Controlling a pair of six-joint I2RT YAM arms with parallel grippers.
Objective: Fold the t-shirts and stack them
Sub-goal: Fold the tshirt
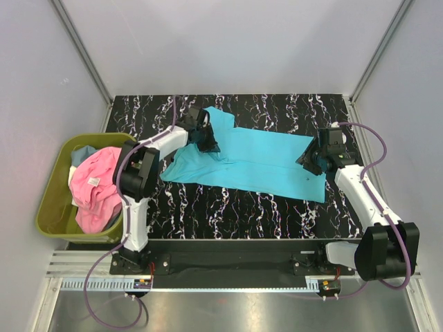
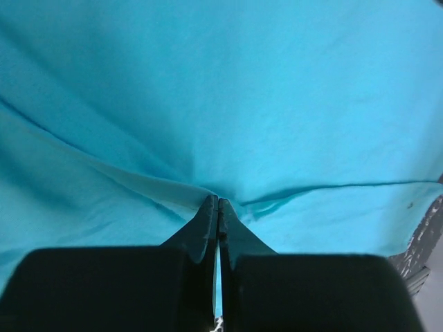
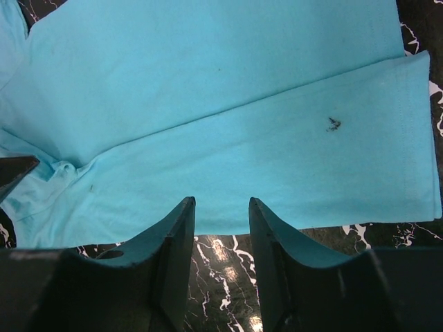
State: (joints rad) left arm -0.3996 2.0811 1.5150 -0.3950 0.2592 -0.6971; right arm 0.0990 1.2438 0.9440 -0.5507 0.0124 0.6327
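While the left jaws are pinching a ridge of the turquoise t-shirt (image 1: 263,166), the right jaws are hanging half-open, well above its right part.

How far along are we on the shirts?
Done: the turquoise t-shirt lies on the table, one long side apparently folded over. In hand: the left gripper has its fingers shut on the cloth; the right gripper, fingers open, hovers well above the shirt's right part. Left: finishing this fold, then the pink t-shirt and others in the green bin; no stack yet.
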